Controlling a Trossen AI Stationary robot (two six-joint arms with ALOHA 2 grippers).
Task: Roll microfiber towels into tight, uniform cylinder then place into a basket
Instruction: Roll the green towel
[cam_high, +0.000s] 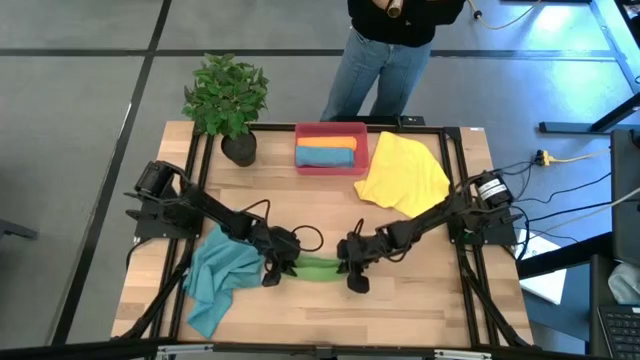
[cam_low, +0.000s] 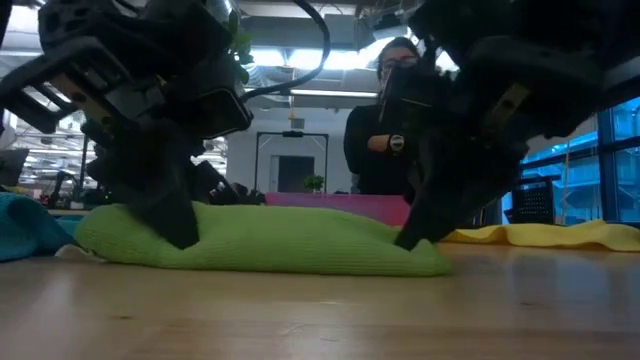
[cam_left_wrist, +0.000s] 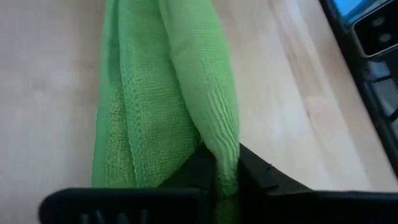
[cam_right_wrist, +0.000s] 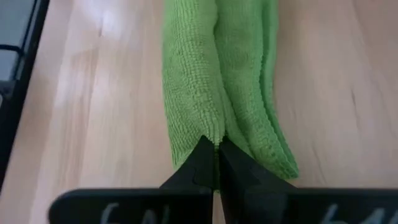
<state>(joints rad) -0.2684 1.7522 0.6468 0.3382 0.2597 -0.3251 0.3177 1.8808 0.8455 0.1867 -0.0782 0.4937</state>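
Note:
A green towel (cam_high: 315, 267), folded into a long narrow roll, lies on the wooden table near its front edge, running left to right. My left gripper (cam_high: 283, 262) is shut on its left end and my right gripper (cam_high: 352, 268) on its right end. In the low view the roll (cam_low: 270, 240) rests flat on the table along its whole length. At the far edge stands the red-pink basket (cam_high: 300, 160), holding an orange roll (cam_high: 327, 141) and a blue roll (cam_high: 325, 157). My left gripper pinches a raised lengthwise fold (cam_left_wrist: 227, 163) at the green towel's left end between its two fingertips. The fingers slant down from the table's left and lie along the roll. The rest of the towel stays on the table. My right gripper's fingertips (cam_right_wrist: 204, 163) close at the crease (cam_right_wrist: 219, 134) between two lengthwise folds at the towel's right end. They slant down from the right, along the roll. How much cloth is between them does not show. The towel lies on the table.
A crumpled teal towel (cam_high: 220, 275) lies at the front left beside my left arm. A yellow towel (cam_high: 405, 175) is spread at the back right. A potted plant (cam_high: 228, 100) stands at the back left. A person (cam_high: 385, 50) stands behind the far edge.

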